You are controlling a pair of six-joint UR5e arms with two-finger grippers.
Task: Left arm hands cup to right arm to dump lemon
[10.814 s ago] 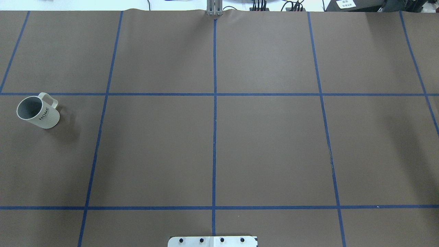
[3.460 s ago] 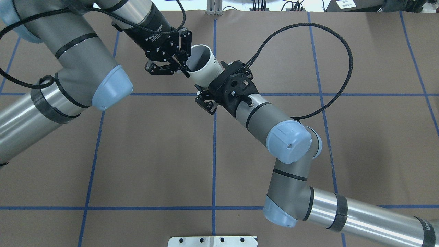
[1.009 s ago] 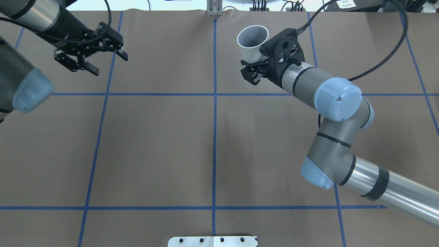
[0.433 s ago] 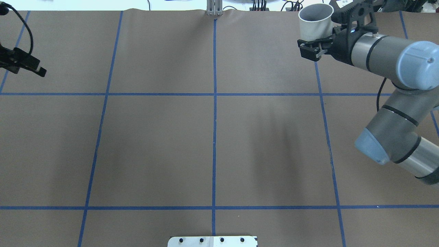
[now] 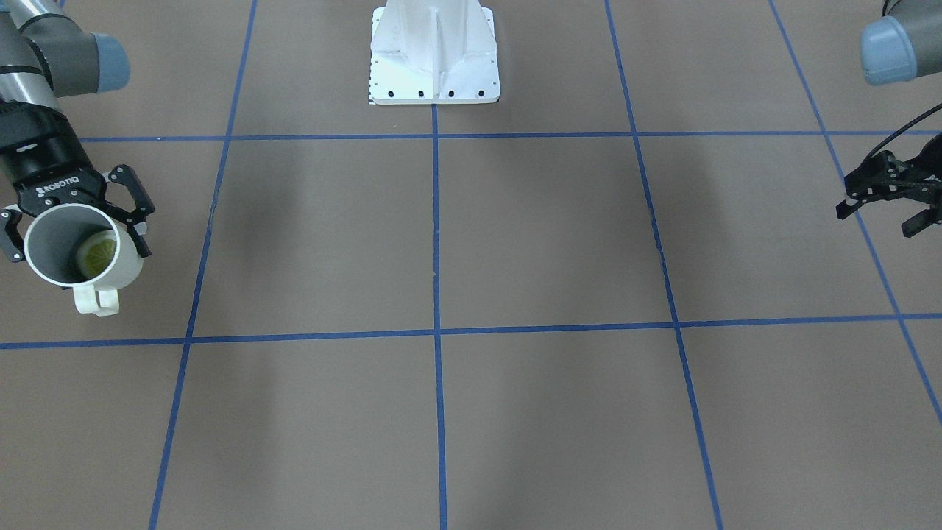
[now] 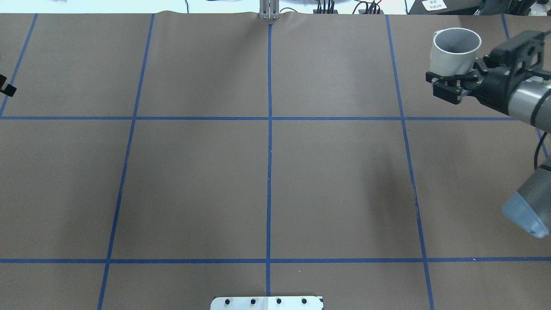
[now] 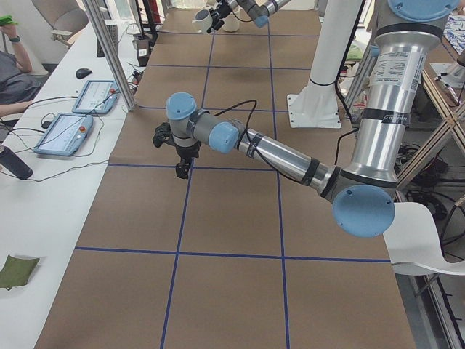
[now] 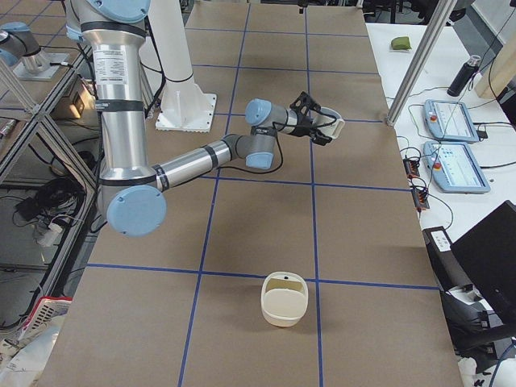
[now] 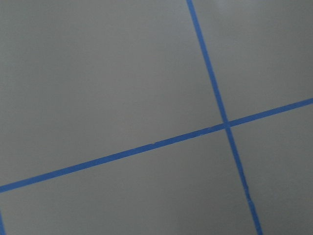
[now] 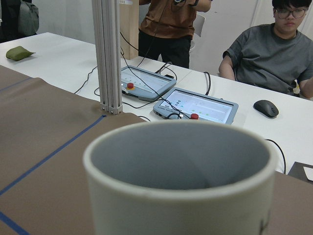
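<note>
My right gripper (image 5: 73, 239), lettered ROBOTIQ, is shut on the white cup (image 5: 124, 276) and holds it above the table at the far right. The cup's mouth tips away from the robot and its handle hangs down. The yellow lemon (image 5: 98, 252) lies inside it. The overhead view shows the cup (image 6: 452, 62) in the right gripper (image 6: 456, 73), and its rim (image 10: 181, 161) fills the right wrist view. My left gripper (image 5: 879, 213) is open and empty at the far left. Only a tip of it (image 6: 7, 89) shows in the overhead view.
A cream basket-like container (image 8: 284, 298) stands on the brown table near its right end, nearer that side camera than the held cup. The white robot base (image 5: 434, 51) is at the table's near edge. Operators and tablets (image 10: 195, 105) are beyond the far edge.
The right arm has carried the cup further to the right and a little nearer. The left gripper has drawn back to the left, almost out of the overhead view.
</note>
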